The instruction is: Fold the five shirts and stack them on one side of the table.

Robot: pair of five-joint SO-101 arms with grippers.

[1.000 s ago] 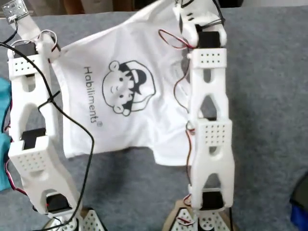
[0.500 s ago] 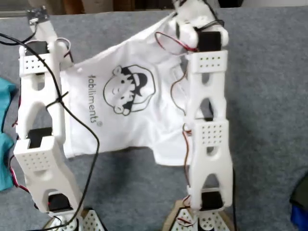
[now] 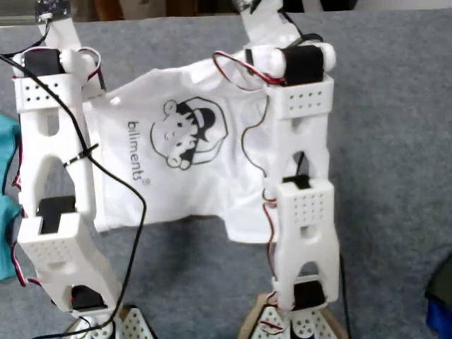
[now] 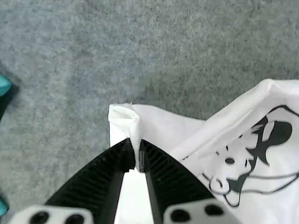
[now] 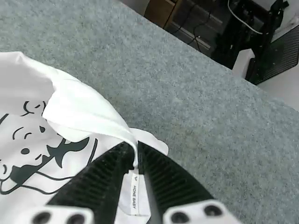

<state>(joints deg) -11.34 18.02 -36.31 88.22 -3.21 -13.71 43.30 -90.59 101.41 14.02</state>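
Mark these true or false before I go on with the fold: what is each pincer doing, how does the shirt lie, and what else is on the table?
1. The left pincer is shut on an edge of the white shirt. True.
2. The right pincer hangs open, holding nothing. False: it is shut on a fold of the white shirt.
3. The shirt's cartoon print faces up. True.
4. The shirt is already folded into a small square. False: it lies mostly spread out, with the whole print showing.
5. A teal cloth lies on the table beside the left arm. True.
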